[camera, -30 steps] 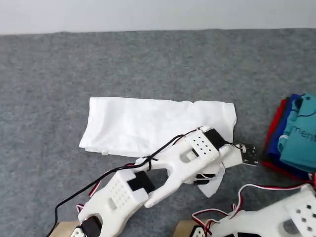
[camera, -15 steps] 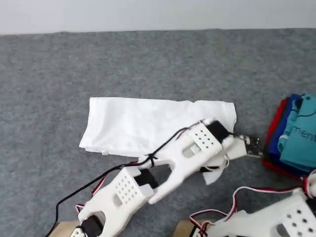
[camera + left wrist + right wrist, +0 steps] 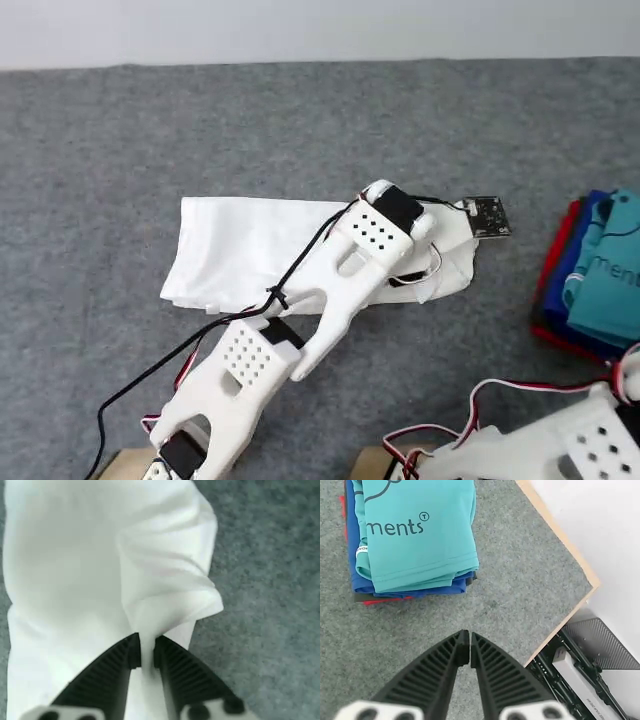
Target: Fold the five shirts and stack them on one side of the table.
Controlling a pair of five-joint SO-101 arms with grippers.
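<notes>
Tabletop (image 3: 150, 130) of grey felt, white wall (image 3: 300, 30) behind; white shirt (image 3: 250, 250) in left pincer (image 3: 145, 646), right pincer (image 3: 470, 641) closed.

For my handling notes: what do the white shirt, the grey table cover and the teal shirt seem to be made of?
White shirt: thin, matte cloth; it creases softly where the left hand pinches it. Grey table cover: probably felt or short carpet, from its fuzzy, speckled surface. Teal shirt: smooth knit cloth, likely, with a stitched hem.

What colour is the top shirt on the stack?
The top shirt is teal with dark print, clearest in the right wrist view.
</notes>
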